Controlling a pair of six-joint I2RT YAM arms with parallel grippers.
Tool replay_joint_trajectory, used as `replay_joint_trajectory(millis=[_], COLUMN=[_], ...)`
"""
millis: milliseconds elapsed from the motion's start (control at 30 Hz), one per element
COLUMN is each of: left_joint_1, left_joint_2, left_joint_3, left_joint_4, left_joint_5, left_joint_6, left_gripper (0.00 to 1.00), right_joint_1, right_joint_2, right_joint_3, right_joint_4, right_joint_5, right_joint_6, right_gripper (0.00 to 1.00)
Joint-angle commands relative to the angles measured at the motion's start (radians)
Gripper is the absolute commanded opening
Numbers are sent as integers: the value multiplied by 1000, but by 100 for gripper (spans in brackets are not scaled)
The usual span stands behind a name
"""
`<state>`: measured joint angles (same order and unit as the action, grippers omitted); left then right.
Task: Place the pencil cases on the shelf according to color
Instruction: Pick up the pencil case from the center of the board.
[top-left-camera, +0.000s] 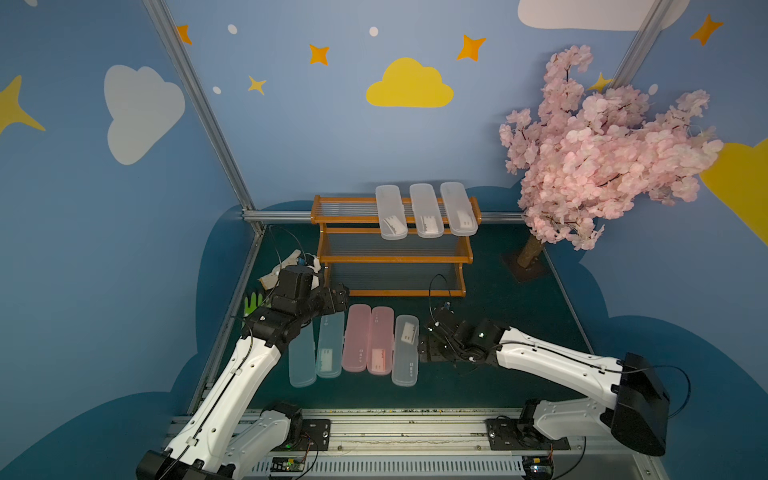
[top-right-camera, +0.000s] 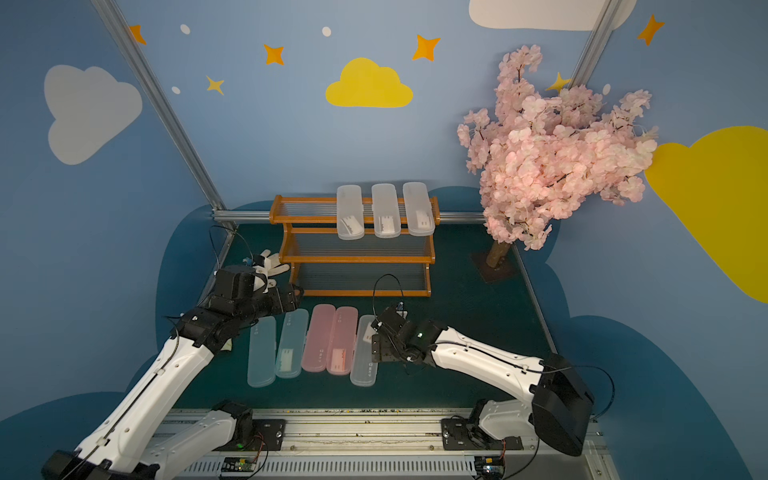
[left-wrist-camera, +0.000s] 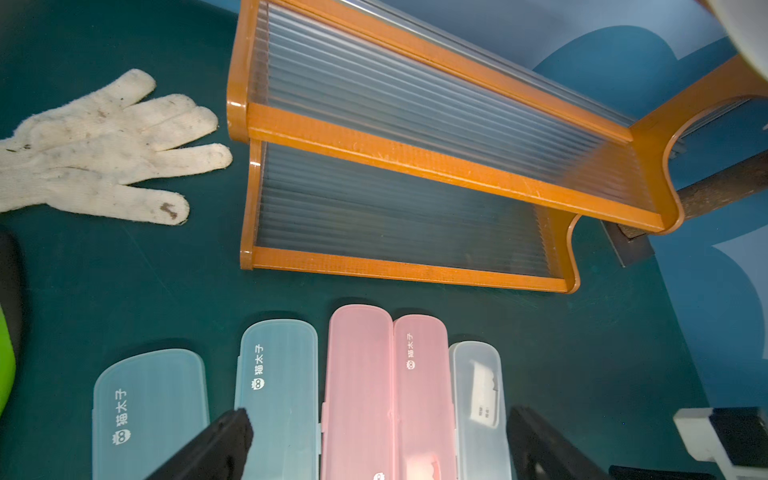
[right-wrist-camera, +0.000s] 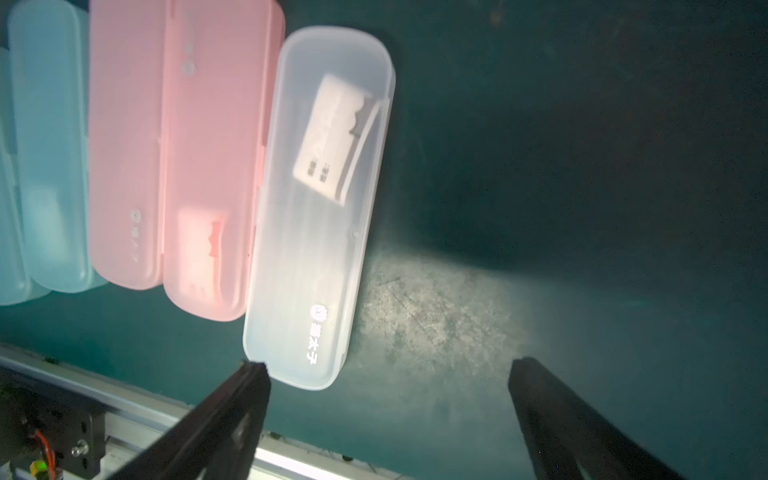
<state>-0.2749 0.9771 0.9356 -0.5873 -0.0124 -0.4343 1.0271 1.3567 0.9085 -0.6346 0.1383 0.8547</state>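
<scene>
The shelf (top-left-camera: 395, 258) stands at the back with three clear-white pencil cases (top-left-camera: 426, 210) across its top tier; the two lower tiers (left-wrist-camera: 415, 162) hold nothing. On the mat in front lie two blue cases (top-left-camera: 330, 345), two pink cases (top-left-camera: 356, 337) and one clear-white case (top-left-camera: 405, 350), side by side. My left gripper (left-wrist-camera: 378, 428) is open above the far ends of these cases, near the shelf's lower left corner (top-left-camera: 343, 296). My right gripper (right-wrist-camera: 388, 368) is open and empty just right of the clear-white case (right-wrist-camera: 320, 208), low over the mat (top-left-camera: 424, 349).
A white glove (left-wrist-camera: 104, 149) and a green glove (top-left-camera: 253, 303) lie left of the shelf, partly under my left arm. A pink blossom tree (top-left-camera: 602, 149) stands at the back right on a dark base (top-left-camera: 525, 266). A metal rail (top-left-camera: 374, 428) runs along the front edge.
</scene>
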Motion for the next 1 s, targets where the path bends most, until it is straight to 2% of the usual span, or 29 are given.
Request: replay_joint_trajectory(millis=[0, 200, 367, 633, 800, 967], left_joint_1=[2, 4, 4, 5, 5, 5], left_joint_2=[-31, -163, -252, -211, -192, -198], left_joint_3=[-31, -140, -162, -131, -110, -106], left_joint_4=[-3, 3, 25, 29, -3, -14], left_joint_5=[-18, -63, -91, -27, 8, 35], left_joint_6=[43, 69, 62, 65, 60, 44], left_gripper=[100, 100, 100, 100, 100, 100], right_joint_1=[22, 81, 87, 90, 87, 84], right_joint_2=[104, 256, 343, 506, 452, 335], right_joint_3=[46, 116, 160, 281, 208, 135], right_joint_4=[62, 91, 82, -73, -146, -179], right_joint_5=[-129, -122, -116, -83, -3, 42], right_joint_6=[-13, -54, -51, -78, -54, -70], right_gripper=[96, 96, 96, 96, 96, 98])
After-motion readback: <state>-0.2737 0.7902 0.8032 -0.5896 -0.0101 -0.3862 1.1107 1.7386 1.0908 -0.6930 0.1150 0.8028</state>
